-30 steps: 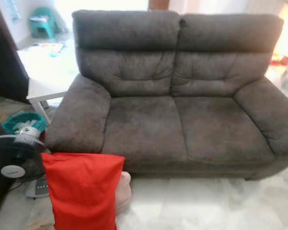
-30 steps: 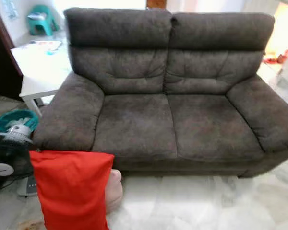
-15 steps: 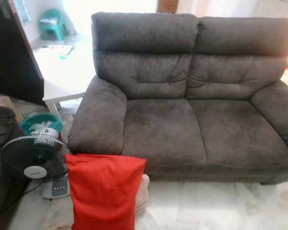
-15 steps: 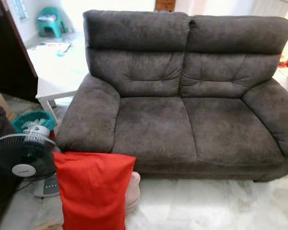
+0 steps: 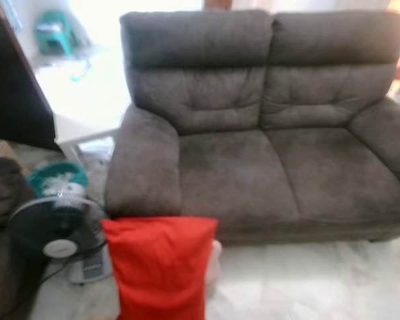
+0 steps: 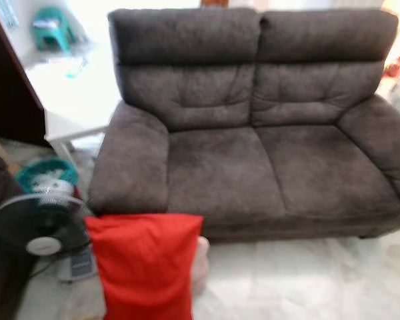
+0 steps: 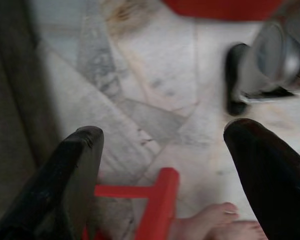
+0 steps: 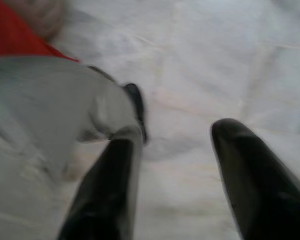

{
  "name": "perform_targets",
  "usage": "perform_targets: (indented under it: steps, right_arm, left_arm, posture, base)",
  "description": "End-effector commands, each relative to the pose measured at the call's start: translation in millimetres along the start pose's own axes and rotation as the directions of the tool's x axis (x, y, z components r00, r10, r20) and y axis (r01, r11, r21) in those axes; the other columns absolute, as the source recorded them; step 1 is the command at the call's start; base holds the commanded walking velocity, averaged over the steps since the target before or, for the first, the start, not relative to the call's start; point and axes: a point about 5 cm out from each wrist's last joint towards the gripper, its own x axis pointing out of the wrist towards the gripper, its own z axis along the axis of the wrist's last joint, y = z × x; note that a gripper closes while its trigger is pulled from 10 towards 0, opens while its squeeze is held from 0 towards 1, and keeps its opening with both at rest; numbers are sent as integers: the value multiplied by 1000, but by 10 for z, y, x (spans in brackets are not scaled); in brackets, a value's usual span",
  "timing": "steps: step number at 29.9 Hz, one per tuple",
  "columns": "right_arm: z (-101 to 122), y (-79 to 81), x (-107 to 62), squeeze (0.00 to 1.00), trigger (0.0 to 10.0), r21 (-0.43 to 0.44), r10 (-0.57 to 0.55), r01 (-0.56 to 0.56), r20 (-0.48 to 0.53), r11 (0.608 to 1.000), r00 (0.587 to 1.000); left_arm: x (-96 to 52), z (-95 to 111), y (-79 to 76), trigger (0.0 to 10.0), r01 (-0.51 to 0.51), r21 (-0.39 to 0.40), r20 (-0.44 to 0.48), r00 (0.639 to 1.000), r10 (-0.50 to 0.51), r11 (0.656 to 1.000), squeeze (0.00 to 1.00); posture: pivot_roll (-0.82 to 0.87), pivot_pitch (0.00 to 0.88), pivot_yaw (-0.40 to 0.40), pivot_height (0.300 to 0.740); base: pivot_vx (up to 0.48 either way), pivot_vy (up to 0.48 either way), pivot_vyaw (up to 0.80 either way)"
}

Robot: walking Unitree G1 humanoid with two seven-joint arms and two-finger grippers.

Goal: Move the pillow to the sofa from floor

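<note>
Ahead of me stands the dark grey 2-seat sofa [image 5: 267, 133], its 2 seat cushions bare and its left armrest nearest the things on the floor. Under everything runs the pale marble floor [image 5: 307, 280], white with grey veins.

The red pillow [image 5: 161, 267] stands upright on that floor, just in front of the sofa's left front corner, its top edge level with the base of the seat. Something pale and rounded [image 5: 214, 260] pokes out from behind its right side; I cannot tell what it is.

To the left of the pillow, a black floor fan [image 5: 59, 233] sits on the floor with its grille facing me, and a teal basket [image 5: 57, 179] lies just behind it. Further back, beside the sofa's left arm, is a white low table [image 5: 80, 127], and far behind that a teal plastic chair [image 5: 55, 33] in bright light. The head views are a little blurred.

My left gripper [image 7: 162, 150] hangs over the floor with its 2 black fingers spread wide and nothing between them; below it I see a red frame [image 7: 157, 197] and a person's bare toes [image 7: 217, 222]. My right gripper [image 8: 182, 170] also hangs over the marble, fingers parted and empty, with a strip of red at the edge of its view.
</note>
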Motion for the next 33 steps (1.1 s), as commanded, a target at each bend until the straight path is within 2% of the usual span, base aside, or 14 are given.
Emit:
perform_targets:
  steps: [1,5,15,33]
  right_arm:
    - [-17,49,5,0,10000,4,14,-14,-4,1000,1000]
    - [-15,51,6,0,10000,3,15,-15,-3,1000,1000]
    - [-8,56,8,0,10000,7,16,-16,2,1000,1000]
    - [-10,48,6,0,10000,8,13,-13,1,1000,1000]
  left_arm:
    - [-15,-84,66,10000,-12,-3,-31,999,12,1000,0]
    - [-16,-86,73,10000,-14,-4,-31,999,14,1000,0]
    - [-6,-16,48,10000,5,-14,5,1000,-5,1000,0]
    - [-8,-38,41,10000,6,-22,-7,1000,-7,1000,0]
  posture:
    - [74,0,-11,740]
    - [75,0,-10,740]
    - [78,0,-7,740]
    - [82,0,-10,740]
  base:
    - [0,330,0]
    - [0,312,0]
    - [0,0,0]
    - [0,0,0]
